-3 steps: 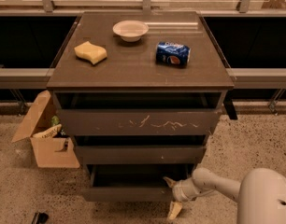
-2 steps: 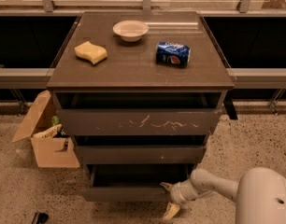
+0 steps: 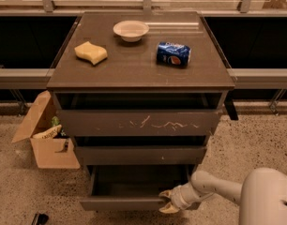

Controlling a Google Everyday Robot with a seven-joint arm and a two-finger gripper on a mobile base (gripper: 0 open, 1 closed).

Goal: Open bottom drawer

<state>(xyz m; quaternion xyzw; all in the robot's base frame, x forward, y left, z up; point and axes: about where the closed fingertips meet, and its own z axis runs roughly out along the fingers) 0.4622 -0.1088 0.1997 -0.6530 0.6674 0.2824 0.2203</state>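
Bottom drawer (image 3: pixel 124 203), lowest of three, stands partly pulled out, its dark interior exposed. The gripper (image 3: pixel 167 201) sits at the right end of the bottom drawer's front, its fingers (image 3: pixel 164 192) spread, one near the upper edge and one near the lower. Above the bottom drawer lie the middle drawer (image 3: pixel 141 154) and the scratched top drawer (image 3: pixel 139 122). Left of the bottom drawer stands a cardboard box (image 3: pixel 49 149). Likely risks: the handleless front gives little purchase, so the fingers may slip, and an off-centre pull may skew and jam the drawer.
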